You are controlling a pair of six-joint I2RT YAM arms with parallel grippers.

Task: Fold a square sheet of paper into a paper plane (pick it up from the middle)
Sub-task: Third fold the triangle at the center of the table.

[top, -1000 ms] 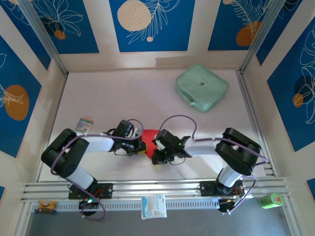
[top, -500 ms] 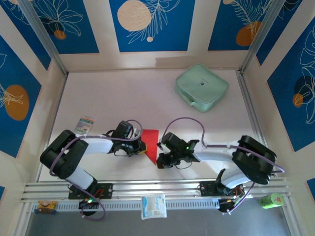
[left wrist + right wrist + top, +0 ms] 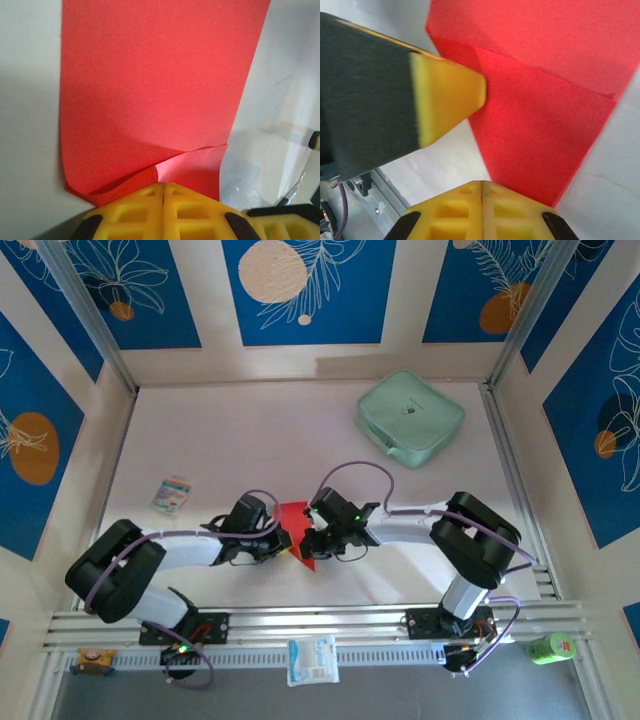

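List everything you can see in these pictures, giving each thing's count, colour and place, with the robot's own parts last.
paper: one, bright red, partly folded, on the table between the two grippers
case: one, mint green, far right of the table
printed packet: one, white with coloured print, left side of the table
white packet: one, white and pale blue, near edge between the arm bases
green item: one, green, near right corner, too small to identify
orange item: one, orange, near left corner, too small to identify
table: one, off-white
wall panels: several, blue with leaf prints, around the table
left gripper: one, yellow fingers, shut, at the paper's left edge
right gripper: one, yellow fingers, shut, at the paper's right edge
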